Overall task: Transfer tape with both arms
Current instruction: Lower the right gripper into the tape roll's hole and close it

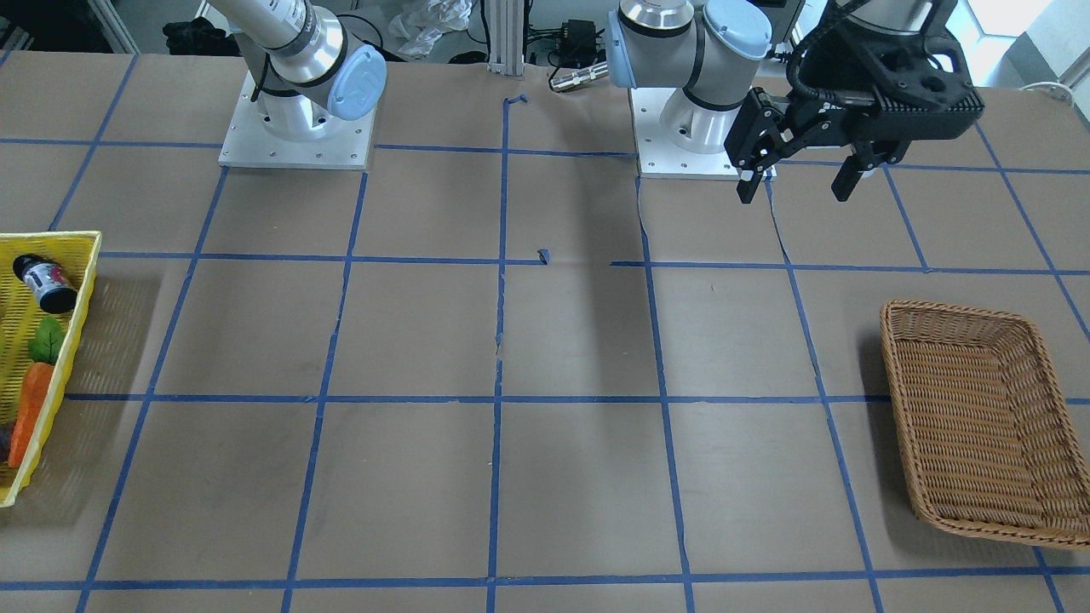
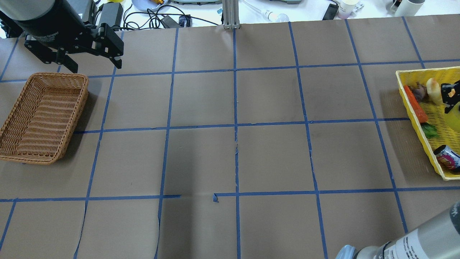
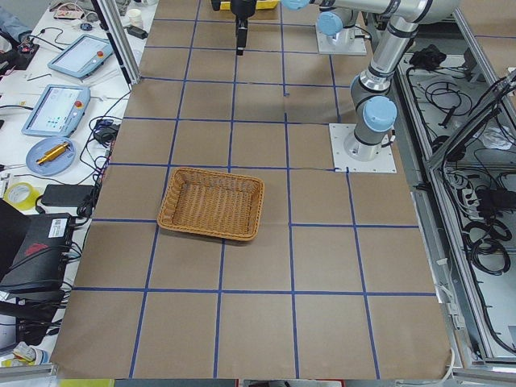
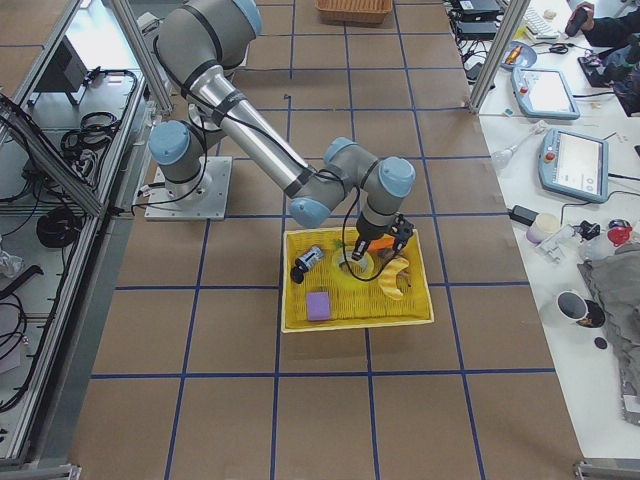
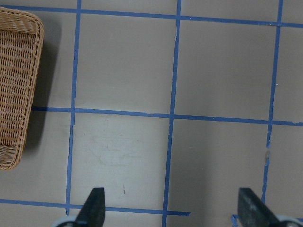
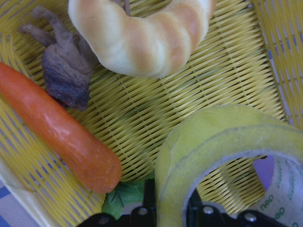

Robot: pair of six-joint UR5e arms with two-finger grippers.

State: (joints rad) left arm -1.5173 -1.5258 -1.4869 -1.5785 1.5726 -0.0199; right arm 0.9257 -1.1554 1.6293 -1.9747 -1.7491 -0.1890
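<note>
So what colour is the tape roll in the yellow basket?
Translucent yellow. The tape roll shows best in the right wrist-mounted view.

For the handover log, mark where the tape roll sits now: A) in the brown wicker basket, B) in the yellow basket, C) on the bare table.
B: the right wrist view shows the tape in the yellow basket near a carrot, with the right end effector closed on its wall.

Brown wicker basket on table; left arm base near, apart.
</note>
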